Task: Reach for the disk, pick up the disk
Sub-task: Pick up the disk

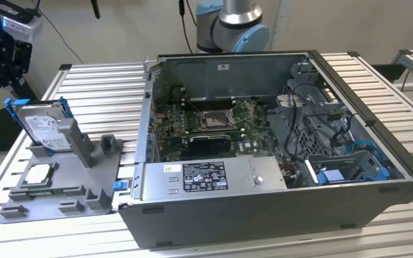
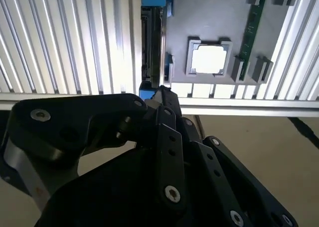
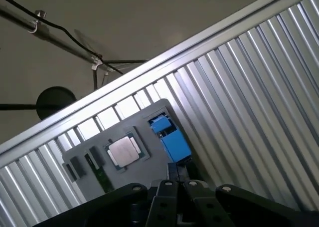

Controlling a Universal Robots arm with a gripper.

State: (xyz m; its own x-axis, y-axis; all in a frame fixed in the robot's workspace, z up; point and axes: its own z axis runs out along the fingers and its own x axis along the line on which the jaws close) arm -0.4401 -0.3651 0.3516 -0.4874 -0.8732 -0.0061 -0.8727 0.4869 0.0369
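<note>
One ribbed metal table [image 1: 99, 91] is noted, bearing one open computer case [image 1: 264, 220] and one grey tray [image 1: 102, 166]. One disk [image 1: 41, 126] is stood on edge at the tray's far corner, with bare table alongside. One gripper [image 3: 173, 168], fingers pressed together, is seen beyond the table edge, apart from the disk.

Open air above the upright disk [image 1: 40, 124] — grey post [image 1: 77, 141] just beside, computer case [image 1: 249, 220] near

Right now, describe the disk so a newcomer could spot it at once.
Find the open computer case; a grey tray lies beside it on the exterior view's left. The disk stands on edge at the tray's far corner, silver with a white label and blue frame, unlike the small square chip lying flat.
</note>
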